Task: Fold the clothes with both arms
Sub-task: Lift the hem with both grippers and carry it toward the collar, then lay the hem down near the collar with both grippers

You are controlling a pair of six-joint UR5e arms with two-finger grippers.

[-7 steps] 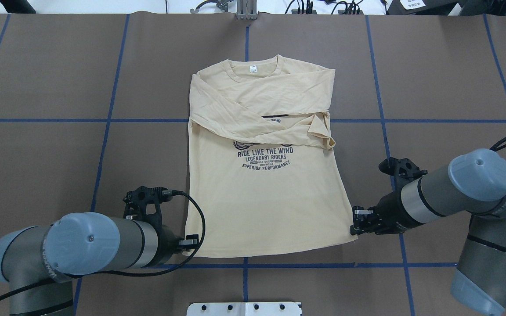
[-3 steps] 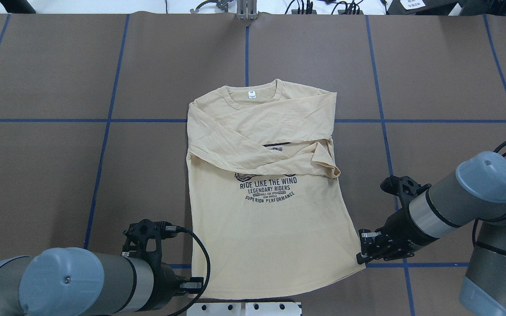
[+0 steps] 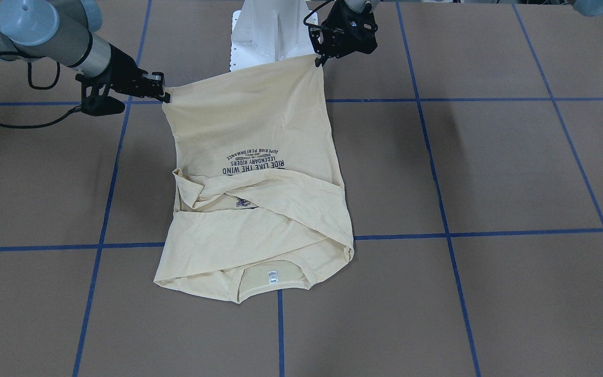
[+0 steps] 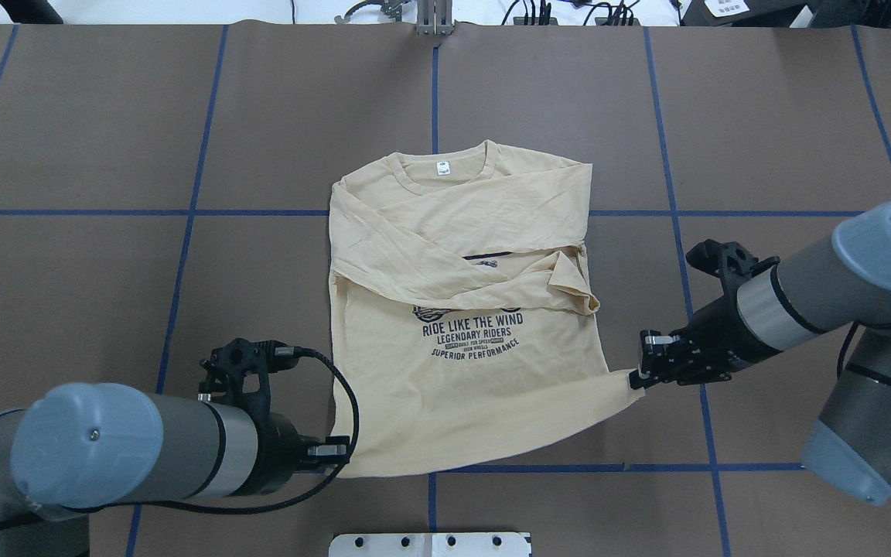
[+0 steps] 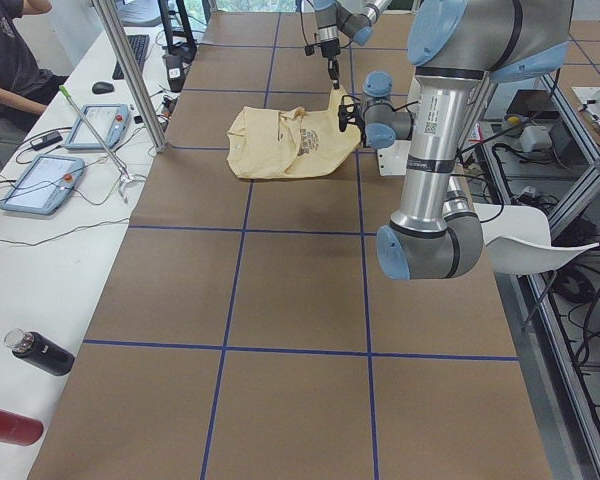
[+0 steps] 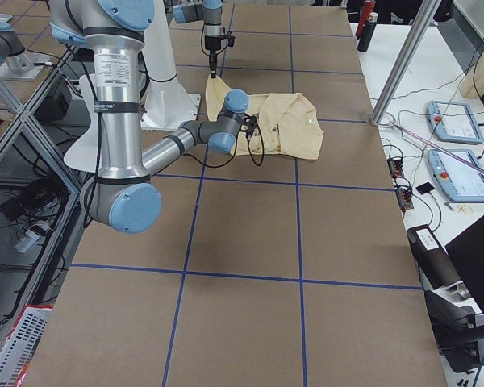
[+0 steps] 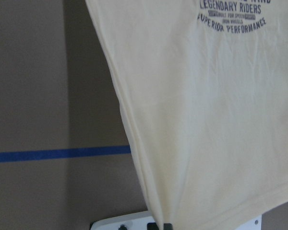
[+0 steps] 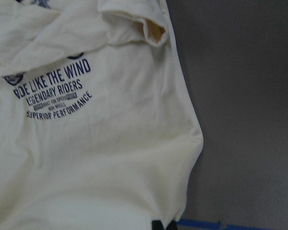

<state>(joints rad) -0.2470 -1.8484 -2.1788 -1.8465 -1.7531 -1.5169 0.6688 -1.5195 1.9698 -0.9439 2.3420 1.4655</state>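
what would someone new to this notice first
The pale cream-yellow T-shirt lies at the middle of the brown table, collar away from the robot, with its sleeves folded across the chest above a navy print. Next come the left gripper and the right gripper, each shut on a bottom corner of the hem on the robot's side.

The wide table (image 4: 66,309) has a flat brown covering, marked into big squares by blue tape lines (image 4: 260,212). On it lies a pale cream-yellow long-sleeved T-shirt (image 4: 453,193), collar end flat, sleeves crossed over the chest, hem end lifted off the surface.
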